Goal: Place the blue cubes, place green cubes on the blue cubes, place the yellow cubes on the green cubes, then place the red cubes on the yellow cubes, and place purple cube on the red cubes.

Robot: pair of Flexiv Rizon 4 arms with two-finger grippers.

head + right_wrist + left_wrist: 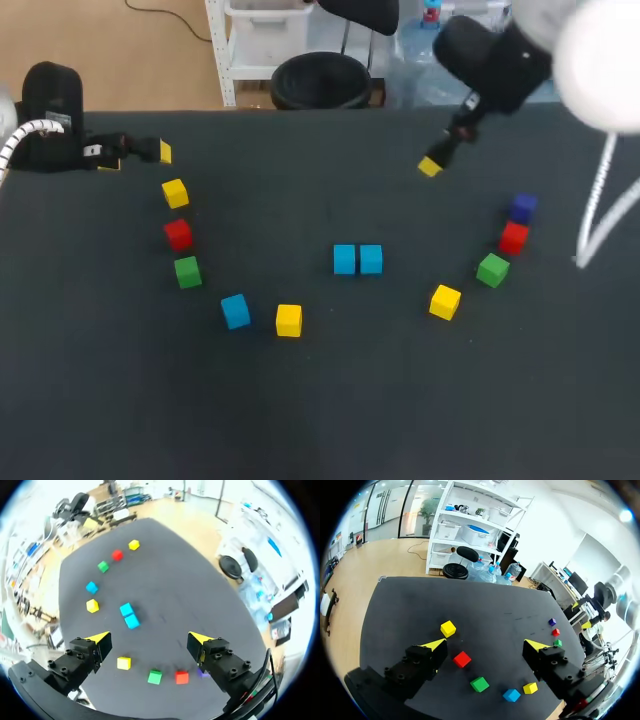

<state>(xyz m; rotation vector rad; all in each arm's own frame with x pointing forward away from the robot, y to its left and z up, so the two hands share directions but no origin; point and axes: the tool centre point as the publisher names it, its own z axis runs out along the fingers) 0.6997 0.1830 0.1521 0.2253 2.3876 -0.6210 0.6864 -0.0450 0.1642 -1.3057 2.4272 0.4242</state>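
Ahead of the right gripper (148,639) lie two blue cubes (132,621), side by side.

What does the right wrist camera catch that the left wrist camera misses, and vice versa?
Only the right wrist view shows the blue pair, side by side mid-table, the yellow cube beside the green-red-purple trio, and the right pincer up close, open. Only the left wrist view shows the left pincer up close, open; it adds no cube. Both show the trio and the five-cube row: yellow, red, green, blue, yellow.
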